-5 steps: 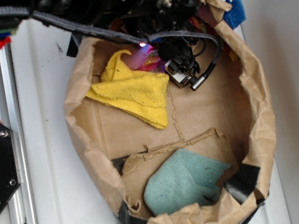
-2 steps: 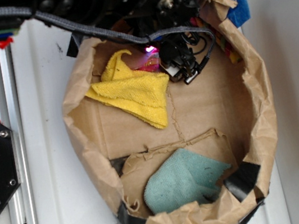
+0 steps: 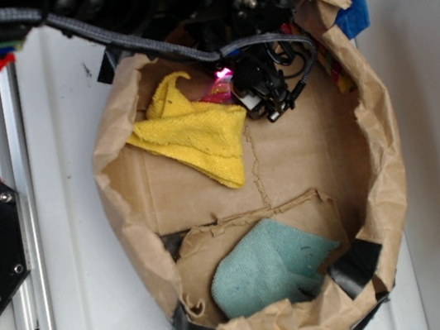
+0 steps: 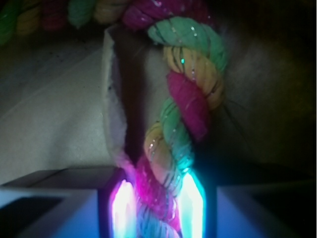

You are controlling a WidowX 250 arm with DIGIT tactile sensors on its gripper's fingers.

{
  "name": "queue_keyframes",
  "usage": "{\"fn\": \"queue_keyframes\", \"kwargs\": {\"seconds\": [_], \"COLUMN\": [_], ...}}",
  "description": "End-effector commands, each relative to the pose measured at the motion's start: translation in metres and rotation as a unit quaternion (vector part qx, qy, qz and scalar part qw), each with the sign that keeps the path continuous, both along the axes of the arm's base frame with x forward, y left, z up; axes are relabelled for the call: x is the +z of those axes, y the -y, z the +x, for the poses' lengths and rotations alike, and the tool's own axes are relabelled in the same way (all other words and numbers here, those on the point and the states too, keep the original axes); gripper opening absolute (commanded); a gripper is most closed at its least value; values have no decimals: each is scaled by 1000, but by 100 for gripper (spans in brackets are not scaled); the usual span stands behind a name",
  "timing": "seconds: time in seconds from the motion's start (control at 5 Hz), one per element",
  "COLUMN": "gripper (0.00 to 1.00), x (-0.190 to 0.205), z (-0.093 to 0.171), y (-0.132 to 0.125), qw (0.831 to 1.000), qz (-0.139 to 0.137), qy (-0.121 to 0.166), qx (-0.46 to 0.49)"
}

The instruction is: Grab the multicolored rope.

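While the arm hangs low over the far end of the paper-bag tray (image 3: 127,188), the gripper (image 3: 264,99) is seen pressed down just beside the yellow cloth (image 3: 199,139). From the wrist camera, the multicolored rope (image 4: 185,114) is shown running straight down between the two lit fingers (image 4: 121,208), its red, yellow and green strands filling the gap. The jaws appear clenched on the rope, with the pads touching it on both sides. Only a pink glimpse of the rope (image 3: 218,91) is caught in the overhead view, hidden mostly under the arm. The grasping step is judged nearly done; a steady lift is called for next, with the squeeze kept firm. The teal cloth (image 3: 265,267) is left well apart.
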State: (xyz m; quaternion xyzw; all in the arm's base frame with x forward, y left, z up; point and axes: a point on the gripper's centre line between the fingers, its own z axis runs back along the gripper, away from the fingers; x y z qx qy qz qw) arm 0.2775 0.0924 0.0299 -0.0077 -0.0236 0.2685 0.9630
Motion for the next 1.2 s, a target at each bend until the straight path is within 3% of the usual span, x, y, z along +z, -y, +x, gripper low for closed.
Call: {"fn": "queue_keyframes", "kwargs": {"seconds": [0.0, 0.2, 0.6, 1.0], "gripper": [0, 0, 0, 0], "x": [87, 108, 123, 119], "z": [2, -2, -10, -13], "y": [34, 55, 90, 85], "qw": [988, 978, 963, 965], "qz": [13, -11, -6, 3], "qy": [68, 71, 67, 62], "qx": [-142, -194, -262, -255]}}
